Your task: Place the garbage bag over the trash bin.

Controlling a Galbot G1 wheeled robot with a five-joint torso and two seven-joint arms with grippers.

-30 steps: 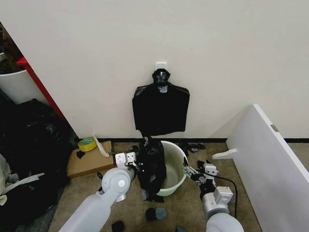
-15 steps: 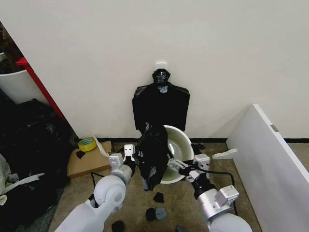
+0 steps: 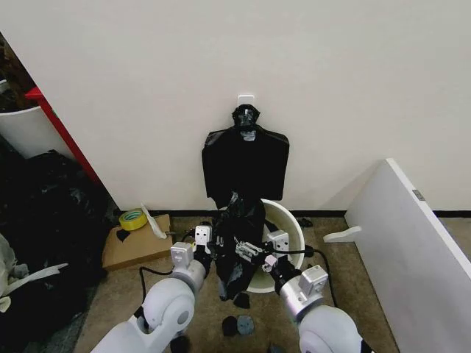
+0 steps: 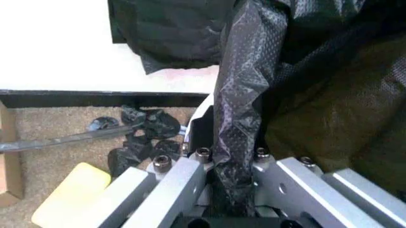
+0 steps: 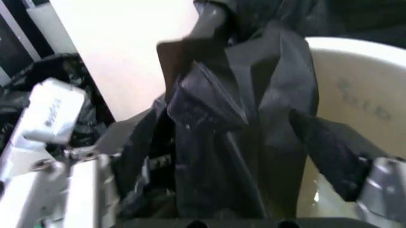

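Your left gripper (image 3: 208, 237) is clenched on the garbage bag (image 3: 237, 246), which hangs limp and crinkled in front of the trash bin (image 3: 291, 234), draped across the left side of its rim. In the left wrist view the black plastic (image 4: 238, 118) runs straight down between the closed metal jaws. Your right gripper (image 3: 254, 252) reaches in from the other side, its fingers spread apart around the loose folds, one finger (image 5: 85, 190) on each flank of the bag (image 5: 241, 142), not pinching it. The bin's cream-white inside (image 5: 355, 104) shows behind the plastic, tipped toward you on the carpeted floor (image 3: 132, 294).

Directly behind the bin, a flat black bundle (image 3: 245, 165) hangs from a white wall hook (image 3: 246, 98), just above the bag's top. To your left lie a cardboard sheet (image 3: 136, 243) carrying a roll of yellow tape (image 3: 132, 219), and farther left a big heap of black plastic (image 3: 44, 220). A white board (image 3: 412, 250) leans on your right. Small black scraps (image 3: 239, 323) litter the floor beneath the bag.
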